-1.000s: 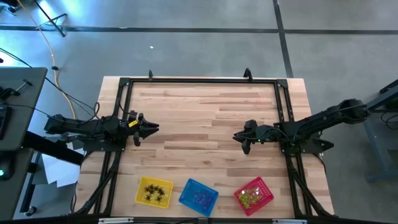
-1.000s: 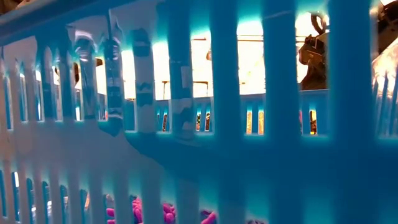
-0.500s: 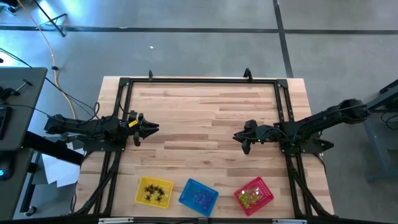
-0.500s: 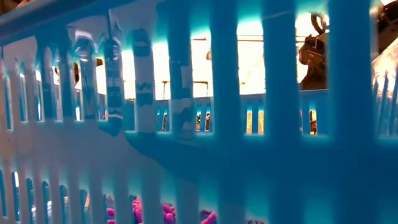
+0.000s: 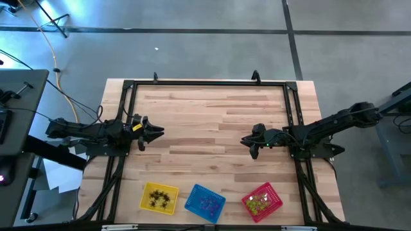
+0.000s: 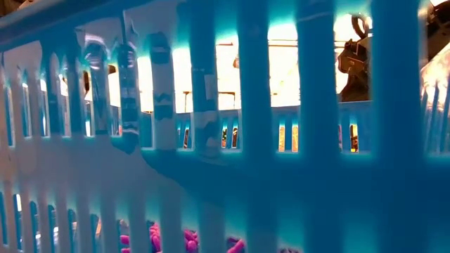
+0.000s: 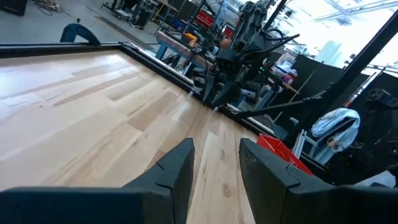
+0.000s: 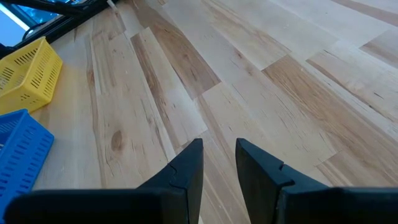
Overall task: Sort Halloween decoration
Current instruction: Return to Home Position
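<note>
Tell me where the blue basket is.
In the high view, the blue basket sits at the table's bottom edge, between the yellow basket and the red basket.

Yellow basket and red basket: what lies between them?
In the high view, the blue basket, holding purple trinkets, lies between the yellow basket and the red basket, touching neither. Left pincer and right pincer hover open, farther back.

We record:
- Table: pale wood planks, smooth, with a faint sheen.
- Frame: black metal, matt.
- Yellow basket, blue basket, red basket: slotted plastic; the blue looks translucent against the light.
- Left gripper, right gripper: we read their fingers as matt dark plastic.
- Floor: smooth, grey.
</note>
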Motion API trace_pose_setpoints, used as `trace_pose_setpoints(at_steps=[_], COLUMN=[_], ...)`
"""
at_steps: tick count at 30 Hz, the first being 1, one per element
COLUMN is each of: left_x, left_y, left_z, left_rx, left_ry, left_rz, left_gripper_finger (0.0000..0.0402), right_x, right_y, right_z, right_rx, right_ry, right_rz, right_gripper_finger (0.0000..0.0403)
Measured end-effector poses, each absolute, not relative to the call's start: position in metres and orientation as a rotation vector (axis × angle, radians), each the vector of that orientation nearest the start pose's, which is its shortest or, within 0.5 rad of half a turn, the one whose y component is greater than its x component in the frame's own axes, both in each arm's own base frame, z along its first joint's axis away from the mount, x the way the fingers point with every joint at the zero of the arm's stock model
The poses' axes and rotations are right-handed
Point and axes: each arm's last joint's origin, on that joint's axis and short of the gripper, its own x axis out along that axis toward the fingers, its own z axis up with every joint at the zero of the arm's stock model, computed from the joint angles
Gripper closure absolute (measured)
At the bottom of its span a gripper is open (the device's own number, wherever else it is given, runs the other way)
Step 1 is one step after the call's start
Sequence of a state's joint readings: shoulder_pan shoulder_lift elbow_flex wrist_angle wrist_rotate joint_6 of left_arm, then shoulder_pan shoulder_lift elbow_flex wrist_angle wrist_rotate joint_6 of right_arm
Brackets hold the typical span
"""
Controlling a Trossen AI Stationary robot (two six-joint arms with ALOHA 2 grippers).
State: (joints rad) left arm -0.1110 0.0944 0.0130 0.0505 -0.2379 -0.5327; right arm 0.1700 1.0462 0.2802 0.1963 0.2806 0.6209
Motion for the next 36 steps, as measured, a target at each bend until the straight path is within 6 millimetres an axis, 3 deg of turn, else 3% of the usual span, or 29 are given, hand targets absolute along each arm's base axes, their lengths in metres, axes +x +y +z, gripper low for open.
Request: trace_pose_setpoints(at_steps=[36], left_x=[0.1022], left_y=[-0.0044], left_z=[0.1649], left_rx=[-0.540], left_ry=[-0.003], left_rz=[0.140], left_gripper_finger=[0.0287], right_x=[0.1851], right_y=[0.0237], right_z=[0.1538], right_rx=[0.477], right_ry=[0.501], right_rz=[-0.275], right_gripper_finger=[0.0311])
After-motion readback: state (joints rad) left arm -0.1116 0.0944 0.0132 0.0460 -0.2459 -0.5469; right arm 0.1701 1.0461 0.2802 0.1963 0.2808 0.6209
